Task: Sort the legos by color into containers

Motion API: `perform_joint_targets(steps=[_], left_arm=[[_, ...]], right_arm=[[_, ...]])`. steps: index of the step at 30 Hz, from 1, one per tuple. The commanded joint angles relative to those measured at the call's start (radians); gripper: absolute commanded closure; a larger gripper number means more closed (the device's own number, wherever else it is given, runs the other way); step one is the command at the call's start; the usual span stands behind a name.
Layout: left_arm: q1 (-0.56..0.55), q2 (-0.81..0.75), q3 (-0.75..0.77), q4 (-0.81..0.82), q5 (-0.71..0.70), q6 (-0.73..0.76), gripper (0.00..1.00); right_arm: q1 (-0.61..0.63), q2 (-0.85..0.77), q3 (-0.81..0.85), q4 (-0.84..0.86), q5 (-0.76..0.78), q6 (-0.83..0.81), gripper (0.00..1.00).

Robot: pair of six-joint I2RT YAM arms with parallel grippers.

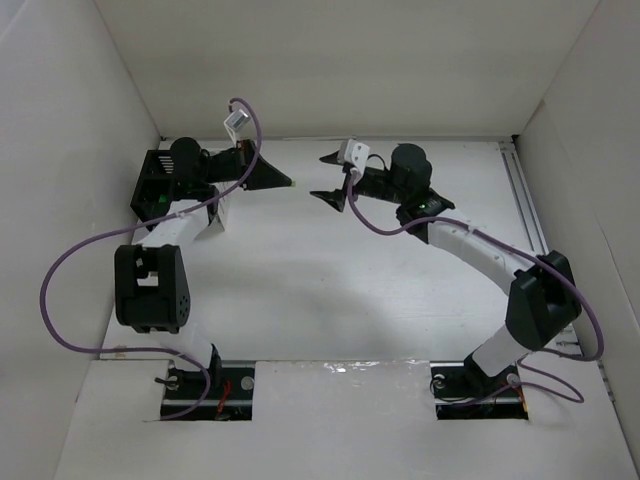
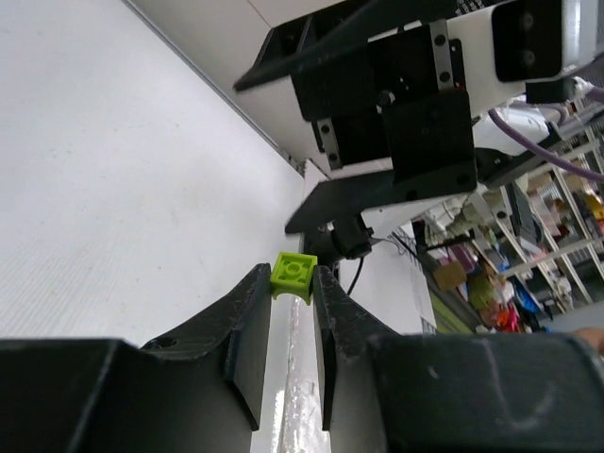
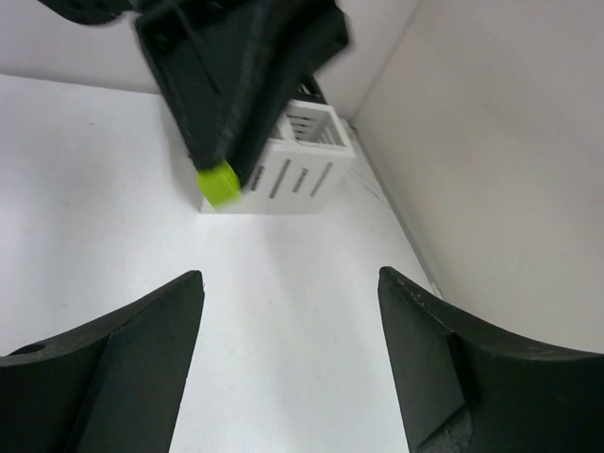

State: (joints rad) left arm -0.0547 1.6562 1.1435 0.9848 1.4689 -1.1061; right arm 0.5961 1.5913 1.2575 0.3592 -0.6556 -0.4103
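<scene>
Supporting surface: white table (image 1: 300, 290) inside a white-walled enclosure; no loose bricks can be made out on it from any view.
Arms: both reach toward the far middle of the table, tips facing each other, near but apart.
Containers: black bin (image 1: 148, 195) sits at the far left, partly under the left arm. The white bin (image 3: 307, 165) stands against the wall beside the black one, partly under the left arm. Contents of both are hidden.
Right gripper (image 3: 291, 278): jaws wide apart, nothing between them, pointed at the brick opposite.
Left gripper (image 1: 283, 182): jaws narrow, pinching the brick at the very fingertips, raised off the table.
Lego (image 2: 293, 272): one yellow-green brick, studs showing, held in the air between the two arms, well clear of the bins.
Step in hand (judgement): carrying this single brick; placement is not yet done.
Next move (judgement): swing the left arm back over the proper bin, then release. The grip is shallow, so a jolt could drop the brick.
Writing and brands: none legible; the clutter beyond the enclosure is too blurred to read.
</scene>
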Motion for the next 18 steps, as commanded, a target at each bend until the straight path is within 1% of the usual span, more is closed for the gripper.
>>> perform_joint_targets(steps=[1,2,3,5,6,7,8,9,10,11,13,16,17,18], left_arm=[[0.048,-0.105,-0.03,-0.036,-0.024,0.092,1.0],[0.076,-0.128,-0.03,-0.186,-0.024,0.208,1.0],[0.09,-0.139,-0.03,-0.283,-0.038,0.285,1.0],[0.116,-0.148,0.031,-0.499,-0.07,0.467,1.0],[0.142,-0.162,0.068,-0.779,-0.125,0.585,1.0],[0.142,-0.162,0.105,-0.904,-0.16,0.812,1.0],[0.157,-0.162,0.174,-1.008,-0.203,0.91,1.0],[0.168,-0.162,0.2,-1.164,-0.252,0.993,1.0],[0.168,-0.173,0.219,-1.213,-0.337,1.055,1.0],[0.177,-0.173,0.232,-1.245,-0.384,1.124,1.0],[0.203,-0.197,0.233,-1.281,-0.499,1.135,1.0],[0.237,-0.206,0.233,-1.339,-0.611,1.204,1.0],[0.237,-0.207,0.223,-1.35,-0.698,1.221,1.0],[0.251,-0.207,0.223,-1.359,-0.747,1.221,1.0]], right_arm=[[-0.05,-0.076,-0.035,0.064,0.039,0.03,0.2],[-0.05,-0.076,-0.046,0.064,0.039,0.03,0.2],[-0.065,-0.086,-0.055,0.052,0.039,0.03,0.2],[-0.079,-0.096,-0.066,0.041,0.048,0.021,0.2],[-0.09,-0.096,-0.066,0.032,0.048,0.021,0.2],[-0.09,-0.096,-0.075,0.032,0.048,0.021,0.2],[-0.099,-0.096,-0.075,0.021,0.048,0.021,0.2],[-0.099,-0.096,-0.075,0.021,0.048,0.021,0.2],[-0.099,-0.096,-0.075,0.021,0.048,0.021,0.2],[-0.099,-0.096,-0.075,0.012,0.048,0.021,0.19],[-0.099,-0.096,-0.066,0.012,0.048,0.021,0.19],[-0.099,-0.086,-0.066,0.003,0.048,0.021,0.19],[-0.099,-0.086,-0.066,0.003,0.048,0.021,0.19],[-0.099,-0.086,-0.066,0.003,0.048,0.021,0.19]])
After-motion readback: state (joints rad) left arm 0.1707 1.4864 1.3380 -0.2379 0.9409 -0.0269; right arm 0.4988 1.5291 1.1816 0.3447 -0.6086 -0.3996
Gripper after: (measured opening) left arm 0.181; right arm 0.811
